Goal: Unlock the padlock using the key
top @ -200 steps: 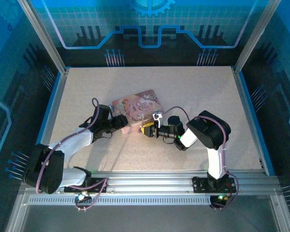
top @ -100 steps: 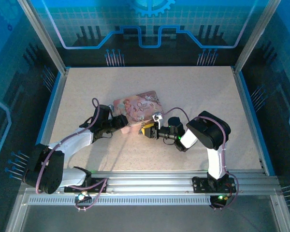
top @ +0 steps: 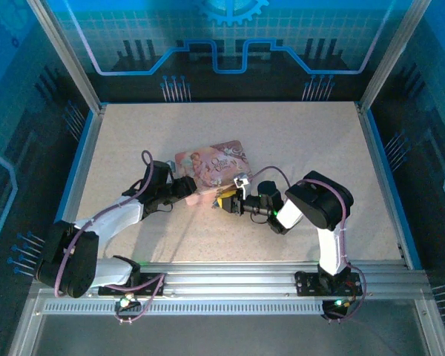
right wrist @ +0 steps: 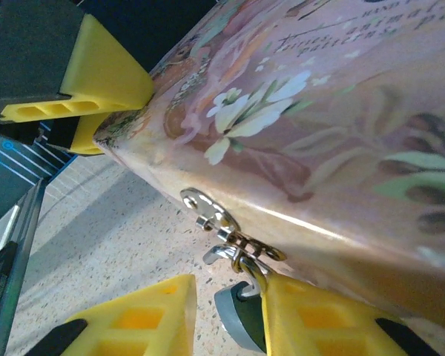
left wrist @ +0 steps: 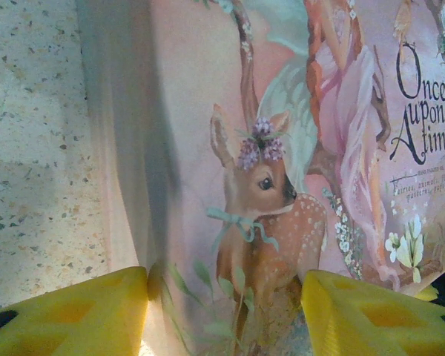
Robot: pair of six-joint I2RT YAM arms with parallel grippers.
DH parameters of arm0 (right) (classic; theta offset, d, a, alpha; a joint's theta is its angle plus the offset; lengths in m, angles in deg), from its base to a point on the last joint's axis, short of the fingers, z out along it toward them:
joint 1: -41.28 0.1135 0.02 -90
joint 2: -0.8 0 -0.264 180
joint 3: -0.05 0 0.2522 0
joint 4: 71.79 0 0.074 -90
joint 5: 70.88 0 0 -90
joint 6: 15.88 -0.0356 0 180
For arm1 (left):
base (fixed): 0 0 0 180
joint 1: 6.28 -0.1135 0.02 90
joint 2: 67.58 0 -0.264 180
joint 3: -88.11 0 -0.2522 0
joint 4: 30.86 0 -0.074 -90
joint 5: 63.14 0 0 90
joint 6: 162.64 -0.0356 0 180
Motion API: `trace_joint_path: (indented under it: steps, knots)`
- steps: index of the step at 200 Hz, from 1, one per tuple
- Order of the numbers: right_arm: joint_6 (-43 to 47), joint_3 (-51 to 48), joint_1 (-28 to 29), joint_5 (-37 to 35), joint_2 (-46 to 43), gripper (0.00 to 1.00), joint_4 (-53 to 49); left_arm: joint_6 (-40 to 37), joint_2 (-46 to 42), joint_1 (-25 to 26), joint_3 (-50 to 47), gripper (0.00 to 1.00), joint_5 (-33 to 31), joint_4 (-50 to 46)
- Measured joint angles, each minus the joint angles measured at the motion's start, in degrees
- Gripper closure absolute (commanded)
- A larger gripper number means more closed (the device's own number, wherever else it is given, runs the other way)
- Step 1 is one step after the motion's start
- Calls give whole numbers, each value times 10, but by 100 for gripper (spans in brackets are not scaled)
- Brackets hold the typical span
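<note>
The pink illustrated tin [top: 216,159] lies mid-table. My left gripper [top: 196,193] is shut on its near-left corner, yellow fingers [left wrist: 81,311] on either side of that corner [left wrist: 224,285]. On the tin's side wall [right wrist: 319,111] a silver hasp [right wrist: 208,208] carries the padlock [right wrist: 241,326], a small grey-blue body hanging by its shackle just above the table. My right gripper [right wrist: 228,297] is low at that side [top: 222,201], still open. The padlock rests against its right finger [right wrist: 311,319], with a gap to the left one. The key is out of view.
The speckled table [top: 297,133] stretches back to blue-lit walls, with metal frame rails [top: 386,178] along its sides. The left gripper's fingers [right wrist: 104,70] show at the tin's far corner in the right wrist view.
The right gripper's jaws have narrowed around the padlock and the arm has edged slightly left. The left gripper keeps its hold on the tin.
</note>
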Motion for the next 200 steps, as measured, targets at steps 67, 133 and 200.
trace_joint_path:
  steps: [67, 133, 200]
  knots:
    - [-21, 0, -4, 1, -4, 60, 1, 15, 0, 30, 0, 43, -43, 7]
    - [-37, 0, -23, 27, -7, 60, -5, 42, 0, 66, 0, 43, -80, 10]
    - [-39, -13, -30, 31, -26, 54, -20, 55, 0, 75, 0, 44, -81, 11]
